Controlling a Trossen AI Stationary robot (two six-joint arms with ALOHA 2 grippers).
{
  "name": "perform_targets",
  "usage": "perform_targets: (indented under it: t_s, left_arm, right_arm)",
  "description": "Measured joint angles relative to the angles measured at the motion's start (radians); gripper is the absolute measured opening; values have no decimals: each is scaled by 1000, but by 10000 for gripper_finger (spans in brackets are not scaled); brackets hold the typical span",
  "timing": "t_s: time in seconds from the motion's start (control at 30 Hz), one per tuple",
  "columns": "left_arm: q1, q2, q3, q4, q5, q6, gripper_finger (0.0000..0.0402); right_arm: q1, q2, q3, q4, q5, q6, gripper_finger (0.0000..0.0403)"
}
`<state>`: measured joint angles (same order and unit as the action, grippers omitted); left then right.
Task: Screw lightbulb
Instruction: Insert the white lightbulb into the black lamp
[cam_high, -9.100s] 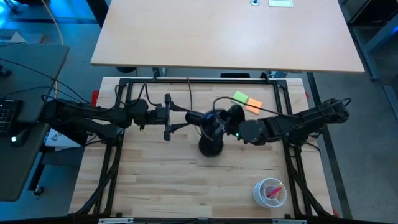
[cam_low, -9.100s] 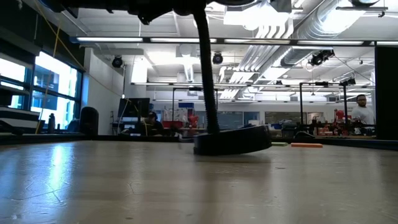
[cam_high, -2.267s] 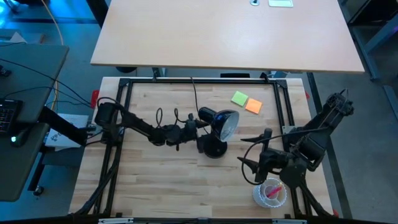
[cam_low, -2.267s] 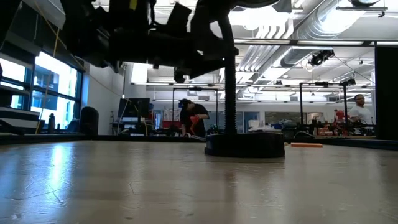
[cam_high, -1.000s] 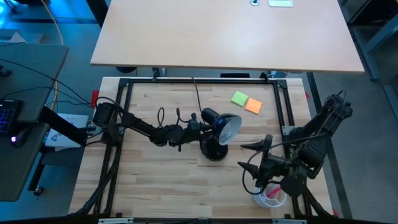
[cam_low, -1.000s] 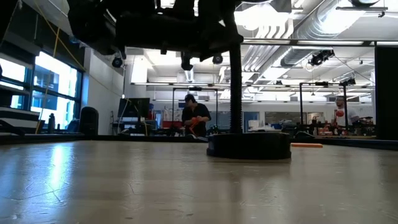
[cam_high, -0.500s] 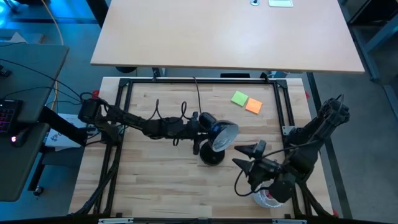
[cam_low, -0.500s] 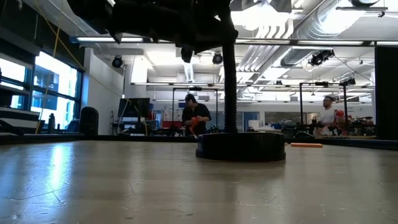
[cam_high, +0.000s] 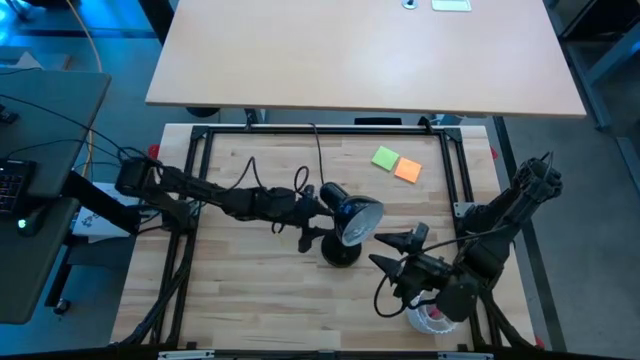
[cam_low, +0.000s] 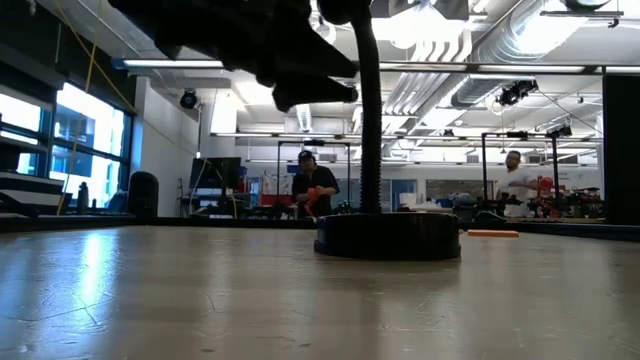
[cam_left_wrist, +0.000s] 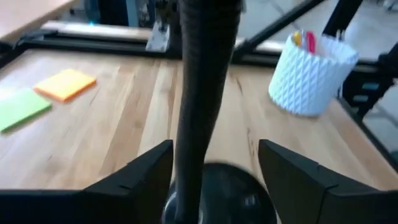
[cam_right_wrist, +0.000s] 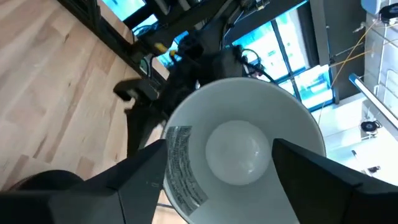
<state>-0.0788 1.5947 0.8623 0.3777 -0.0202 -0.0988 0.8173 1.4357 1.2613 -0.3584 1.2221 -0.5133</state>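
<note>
My left gripper spread around lamp stem, frame centre. Right gripper spread, facing lightbulb seated in shade. Risk: left nudges stem, lamp tips.

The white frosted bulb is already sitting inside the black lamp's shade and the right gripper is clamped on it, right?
Partly. The white frosted lightbulb does sit inside the black desk lamp's shade, but the right gripper is not clamped on it. The right wrist view shows its fingers open, apart from the bulb.
</note>
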Motion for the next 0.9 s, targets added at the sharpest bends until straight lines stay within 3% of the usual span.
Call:
perform_targets:
  t_s: [0.2, 0.33, 0.43, 0.63, 0.9]
  left_arm:
    - [0, -121, 0, -208, -39, 32, 244]
    - [-2, -170, 0, -303, -214, 87, 239]
    - [-8, -188, 0, -304, -321, 119, 232]
    - [-7, -188, 0, -215, -333, 180, 211]
    - [-7, -187, 1, -189, -419, 173, 197]
  right_arm:
    - [-22, -1, 0, 1, -39, -18, 260]
    - [-26, -1, 0, 4, -34, -13, 254]
    - [-26, -1, 0, 8, 2, 11, 254]
    - [-39, -1, 0, 25, -43, 4, 254]
    - [-94, 5, 0, 26, -62, -354, 254]
